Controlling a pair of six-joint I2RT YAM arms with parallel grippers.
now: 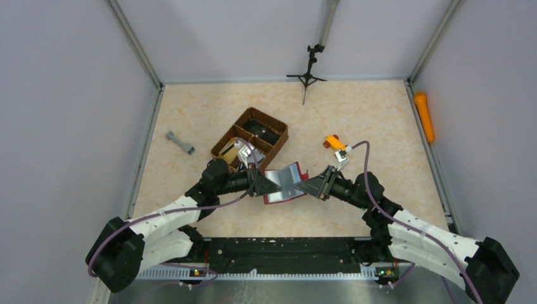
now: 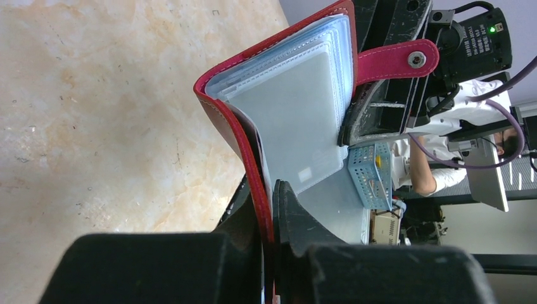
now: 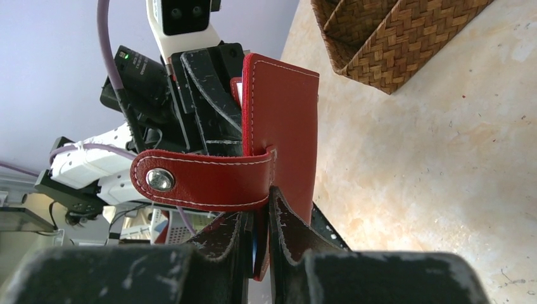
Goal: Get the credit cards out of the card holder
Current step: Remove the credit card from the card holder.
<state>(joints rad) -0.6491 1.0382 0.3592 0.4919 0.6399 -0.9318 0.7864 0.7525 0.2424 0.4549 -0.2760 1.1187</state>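
Black fingers (image 2: 292, 218) of the left gripper (image 2: 265, 204) were clenched on the lower edge of one red cover of the card holder (image 2: 235, 130), the leather pinched thin between them. The right gripper (image 3: 261, 215) was likewise clamped on the opposite cover, its pads (image 3: 286, 229) closing just under the snap tab (image 3: 202, 180), which stuck out sideways with its metal stud showing. Between the two grips the card holder hung open like a book, raised off the table (image 1: 354, 126), with a stack of clear plastic sleeves (image 2: 297, 120) fanned out from the spine. Whether cards sat inside those sleeves could not be told. From above, the holder was at the middle of the workspace, where the two arms met nose to nose, just in front of the brown woven basket (image 1: 282, 144). In separate compartments of the basket lay two flat pieces, one tan and one silver-grey, that looked like credit cards (image 1: 233, 154). A small orange object (image 1: 332, 142) sat on the table near the right wrist, and a grey piece (image 1: 179, 142) lay well off to the left.
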